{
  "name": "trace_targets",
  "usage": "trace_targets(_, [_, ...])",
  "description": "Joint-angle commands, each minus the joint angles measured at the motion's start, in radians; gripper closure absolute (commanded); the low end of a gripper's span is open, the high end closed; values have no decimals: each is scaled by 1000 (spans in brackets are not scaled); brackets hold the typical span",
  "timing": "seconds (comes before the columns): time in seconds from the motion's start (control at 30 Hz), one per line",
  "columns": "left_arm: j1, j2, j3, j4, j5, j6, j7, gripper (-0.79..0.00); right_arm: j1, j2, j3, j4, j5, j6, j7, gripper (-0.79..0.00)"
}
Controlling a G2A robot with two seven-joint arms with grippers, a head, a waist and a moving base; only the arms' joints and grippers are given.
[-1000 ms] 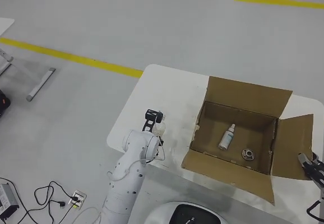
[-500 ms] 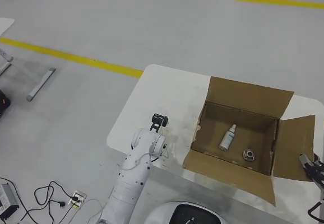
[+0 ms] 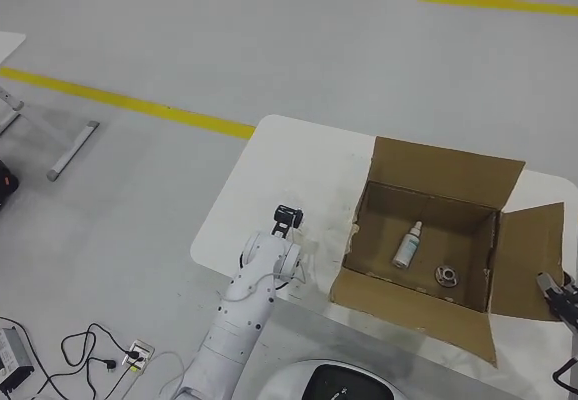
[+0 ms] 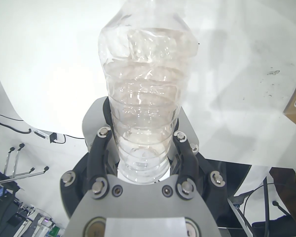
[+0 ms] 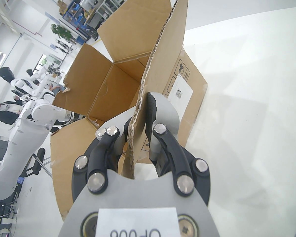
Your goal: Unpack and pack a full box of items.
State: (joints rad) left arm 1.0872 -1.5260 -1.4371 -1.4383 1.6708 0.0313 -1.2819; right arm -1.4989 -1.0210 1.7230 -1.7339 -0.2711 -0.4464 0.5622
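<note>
Cardboard, brown and open at the top, the box (image 3: 444,170) stood toward the right edge of the white table (image 3: 289,160) with its flaps spread. We saw the right gripper (image 5: 140,114) pinched tight on the edge of the right-hand flap (image 3: 527,262), by the table's near right corner. The left gripper (image 4: 141,124) clasped a clear plastic bottle (image 4: 144,75) around its lower body, over the table near its near left edge and apart from the box. Inside the box lay a small white spray bottle (image 3: 406,245) and a dark round part (image 3: 443,273).
</note>
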Motion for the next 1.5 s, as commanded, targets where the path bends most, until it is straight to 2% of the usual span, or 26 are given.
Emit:
trace_targets(0.0, [-5,0,5,9,0,5,1,-68,2,1,1,2,0,-1,2,0])
trace_targets(0.03, [-8,0,8,13,1,6,1,-89,3,1,2,4,-2,-2,3,0])
trace_targets(0.07, [-10,0,10,17,1,7,0,-160,4,2,2,5,-2,-1,3,-9])
trace_targets(0.1, [-12,0,11,21,2,10,-2,-277,4,2,2,6,-2,-1,3,-25])
trace_targets(0.17, [-16,0,13,29,4,16,-6,-785,5,2,1,7,-4,-1,2,-80])
trace_targets(0.3, [-22,1,16,34,5,21,-11,-785,7,3,-2,7,-3,1,3,-142])
trace_targets(0.33, [-23,1,16,33,5,22,-10,-785,8,3,-3,7,-3,1,3,-197])
trace_targets(0.43, [-18,3,11,17,1,18,-18,-785,11,4,-5,7,-3,-1,3,-200])
trace_targets(0.5, [-9,5,7,-4,4,12,-18,-785,13,5,-4,8,-5,-2,3,-259])
trace_targets(0.57, [5,7,2,-34,7,9,-24,-785,14,5,-2,8,-3,-1,1,-369])
trace_targets(0.63, [20,9,-9,-77,-11,6,-37,-785,15,6,3,6,-3,2,0,-397])
trace_targets(0.67, [28,10,-17,-99,-21,6,-44,-785,15,7,8,3,-5,4,-2,-505])
trace_targets(0.7, [35,11,-25,-122,-28,4,-54,-785,15,8,15,0,-5,8,-7,-677])
trace_targets(0.77, [50,14,-40,-178,-44,0,-73,-785,15,9,31,-14,-14,8,-14,-757])
trace_targets(0.83, [68,16,-56,-240,-60,-4,-91,-785,15,12,51,-39,-35,5,-25,-785])
trace_targets(1.0, [95,20,-93,-396,-124,-5,-143,-785,14,16,106,-150,-108,2,-76,-785])
trace_targets(1.03, [98,21,-97,-422,-135,-2,-147,-785,14,16,113,-179,-122,2,-86,-754])
trace_targets(1.07, [100,21,-101,-446,-149,1,-153,-785,14,17,117,-207,-135,3,-91,-366])
trace_targets(1.1, [100,22,-104,-468,-149,-1,-153,-785,14,17,116,-235,-144,7,-93,-160])
trace_targets(1.17, [103,24,-106,-503,-151,0,-149,-785,18,18,102,-292,-175,-4,-75,0])
trace_targets(1.33, [103,28,-107,-550,-157,-2,-148,-785,45,18,6,-354,-262,0,-47,0])
trace_targets(1.47, [103,28,-107,-550,-157,-2,-148,-785,78,16,-109,-338,-341,19,-8,0])
